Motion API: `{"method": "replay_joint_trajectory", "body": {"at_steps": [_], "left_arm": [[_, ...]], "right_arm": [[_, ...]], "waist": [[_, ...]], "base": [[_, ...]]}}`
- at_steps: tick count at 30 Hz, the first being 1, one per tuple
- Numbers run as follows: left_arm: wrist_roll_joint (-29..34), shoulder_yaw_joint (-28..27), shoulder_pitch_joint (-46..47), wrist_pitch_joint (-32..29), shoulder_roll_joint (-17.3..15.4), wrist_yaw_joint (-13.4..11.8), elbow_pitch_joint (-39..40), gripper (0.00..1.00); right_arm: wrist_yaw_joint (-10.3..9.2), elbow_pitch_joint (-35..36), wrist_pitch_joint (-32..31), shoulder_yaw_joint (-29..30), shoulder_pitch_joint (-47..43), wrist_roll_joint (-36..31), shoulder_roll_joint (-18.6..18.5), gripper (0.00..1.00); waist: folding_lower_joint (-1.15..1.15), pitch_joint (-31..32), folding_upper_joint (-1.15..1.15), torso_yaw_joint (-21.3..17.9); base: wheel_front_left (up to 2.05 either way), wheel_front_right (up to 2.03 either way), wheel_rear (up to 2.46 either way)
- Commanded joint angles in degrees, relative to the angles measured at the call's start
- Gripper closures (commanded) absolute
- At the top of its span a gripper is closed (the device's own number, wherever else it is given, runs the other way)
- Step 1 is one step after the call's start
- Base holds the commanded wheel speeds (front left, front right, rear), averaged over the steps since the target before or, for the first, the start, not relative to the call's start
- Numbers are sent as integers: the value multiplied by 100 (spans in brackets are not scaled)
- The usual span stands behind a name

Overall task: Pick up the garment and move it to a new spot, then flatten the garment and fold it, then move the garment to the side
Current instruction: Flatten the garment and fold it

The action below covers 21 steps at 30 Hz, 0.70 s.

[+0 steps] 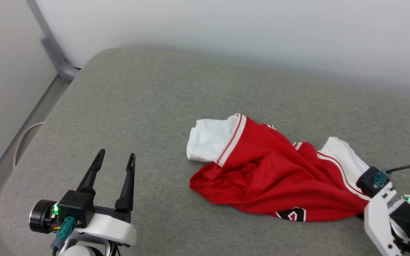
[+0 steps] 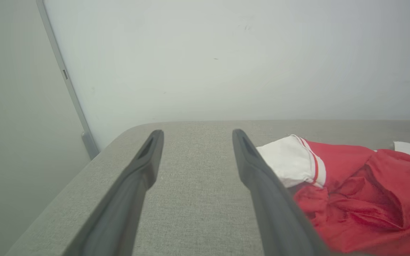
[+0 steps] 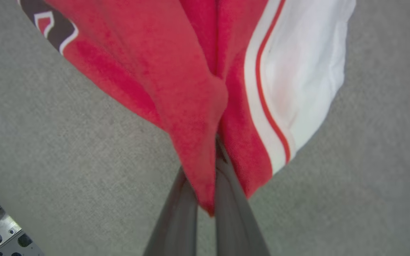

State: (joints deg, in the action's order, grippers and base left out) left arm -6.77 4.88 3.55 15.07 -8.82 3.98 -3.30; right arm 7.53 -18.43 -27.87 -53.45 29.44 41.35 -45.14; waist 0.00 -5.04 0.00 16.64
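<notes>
The garment point(image 1: 269, 177), a red jersey with white sleeves and striped trim, lies crumpled right of centre on the grey padded surface point(image 1: 148, 106). A bit of black lettering point(image 1: 292, 214) shows at its near edge. In the right wrist view my right gripper point(image 3: 205, 185) is shut on a fold of the garment's point(image 3: 176, 71) red cloth beside a white sleeve point(image 3: 308, 71). Its wrist point(image 1: 376, 183) sits at the garment's right end. My left gripper point(image 1: 117, 153) stands open at the lower left, apart from the cloth. The left wrist view shows the left gripper point(image 2: 198, 133) with the garment point(image 2: 351, 199) to its right.
A pale wall point(image 1: 262, 35) runs along the far edge of the padded surface. A grey metal post point(image 1: 53, 49) and a rail stand at the left, with a white cable point(image 1: 21, 142) in the gap beside the surface's left edge. Bare padding stretches left of and behind the garment.
</notes>
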Motion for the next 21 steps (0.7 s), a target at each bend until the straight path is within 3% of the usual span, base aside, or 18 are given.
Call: {"method": "replay_joint_trajectory", "body": {"at_steps": [1,7,12,13,21], "left_arm": [[16,-34,-94,15,-29,17,22,0],[51,-55,-101,15,-25,36,25,0],[30,-22,-62,15,18,60,19,0],[30,-22,-54,15,17,70,7,0],[-2,-3,-43,15,29,121,-13,0]], "right_arm": [[-8,43,41,60,-160,47,-128,100],[-8,91,127,334,-528,9,-341,100],[-8,46,323,689,-700,-66,-153,100],[-8,13,402,785,-738,-89,-80,0],[-8,135,1219,1891,-972,47,459,0]], "waist": [[0,56,0,-118],[0,118,0,-368],[0,96,0,-545],[0,98,0,-586],[0,239,0,-932]], "base": [[0,0,0],[0,0,0],[0,0,0],[0,0,0],[0,0,0]]}}
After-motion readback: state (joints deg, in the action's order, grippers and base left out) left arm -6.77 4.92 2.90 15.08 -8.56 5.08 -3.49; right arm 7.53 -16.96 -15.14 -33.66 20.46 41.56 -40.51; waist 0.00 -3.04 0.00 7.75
